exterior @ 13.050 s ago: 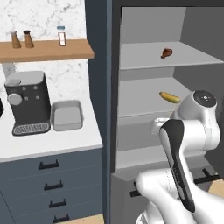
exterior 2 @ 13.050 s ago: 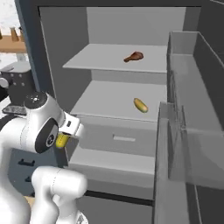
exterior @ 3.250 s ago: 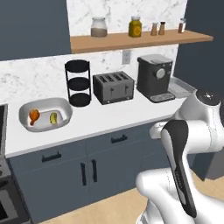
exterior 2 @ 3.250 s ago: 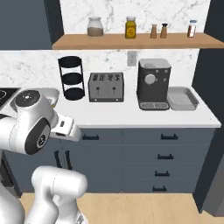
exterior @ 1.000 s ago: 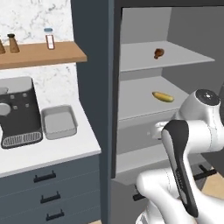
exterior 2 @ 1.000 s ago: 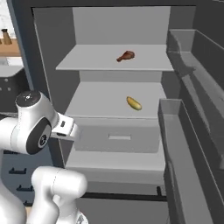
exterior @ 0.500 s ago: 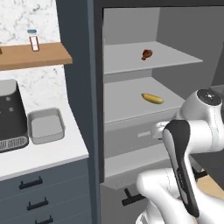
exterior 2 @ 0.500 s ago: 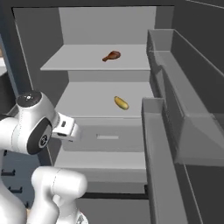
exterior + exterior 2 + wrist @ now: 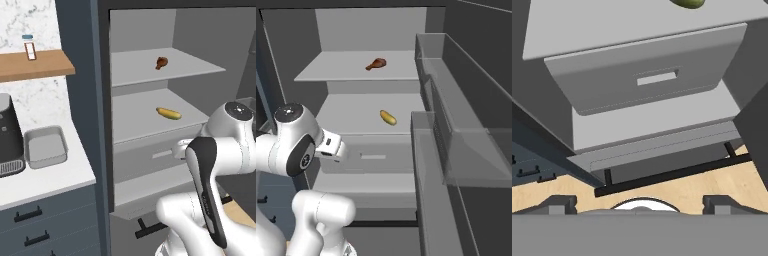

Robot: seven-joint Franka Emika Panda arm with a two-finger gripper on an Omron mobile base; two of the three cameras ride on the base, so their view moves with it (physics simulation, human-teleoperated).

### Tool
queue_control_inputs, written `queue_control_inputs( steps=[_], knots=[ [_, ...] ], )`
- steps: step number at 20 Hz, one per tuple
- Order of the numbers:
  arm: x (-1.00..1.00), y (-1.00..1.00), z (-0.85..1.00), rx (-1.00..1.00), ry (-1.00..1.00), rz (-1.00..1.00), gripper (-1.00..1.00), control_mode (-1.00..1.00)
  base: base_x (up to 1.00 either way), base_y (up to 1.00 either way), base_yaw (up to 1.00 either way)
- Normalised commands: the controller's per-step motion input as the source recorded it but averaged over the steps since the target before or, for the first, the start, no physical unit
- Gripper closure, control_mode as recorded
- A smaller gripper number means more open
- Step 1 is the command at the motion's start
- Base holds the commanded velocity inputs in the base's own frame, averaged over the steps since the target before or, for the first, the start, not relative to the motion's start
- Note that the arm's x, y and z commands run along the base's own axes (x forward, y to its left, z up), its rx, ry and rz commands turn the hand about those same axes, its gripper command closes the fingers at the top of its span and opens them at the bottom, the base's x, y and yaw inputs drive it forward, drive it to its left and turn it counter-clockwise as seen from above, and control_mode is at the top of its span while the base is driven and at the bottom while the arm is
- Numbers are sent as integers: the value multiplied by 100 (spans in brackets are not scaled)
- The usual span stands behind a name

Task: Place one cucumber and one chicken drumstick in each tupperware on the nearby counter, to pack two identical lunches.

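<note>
The fridge stands open in front of me. A brown chicken drumstick (image 9: 161, 62) (image 9: 376, 64) lies on its upper shelf. One shelf down lies a yellow-green cucumber (image 9: 168, 113) (image 9: 388, 117), and its end shows at the top of the hand view (image 9: 687, 3). An empty light-grey tupperware (image 9: 45, 147) sits on the counter to the left of the fridge. My gripper (image 9: 640, 204) is open and holds nothing. It hangs in front of the fridge drawer, below and short of the cucumber shelf.
A grey drawer (image 9: 647, 75) with a slot handle sits under the cucumber shelf. The open fridge door (image 9: 456, 130) with its clear bins juts out on the right. A coffee machine (image 9: 7, 140) stands left of the tupperware, under a wooden shelf (image 9: 35, 65).
The base has moved, so the whole picture has shifted: the fridge has come toward the middle and closer, and the counter has slid left. The arm holds the same pose, gripper still open.
</note>
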Motion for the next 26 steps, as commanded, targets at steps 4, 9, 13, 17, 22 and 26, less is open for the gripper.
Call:
queue_control_inputs(
  steps=[4, 9, 13, 17, 22, 26],
  knots=[
    [0, 0, 0, 0, 0, 0, -100, 100, 0, 0, 0],
    [0, 0, 3, 0, -12, 0, -100, -100, 0, 0, 0],
    [0, 0, 38, -4, -31, 0, -100, -100, 0, 0, 0],
    [36, -33, 93, -1, -25, -4, -100, -100, 0, 0, 0],
    [42, -15, 100, 1, -20, -12, -100, -100, 0, 0, 0],
    [4, 0, 96, 0, -20, -13, -100, -100, 0, 0, 0]
  ],
)
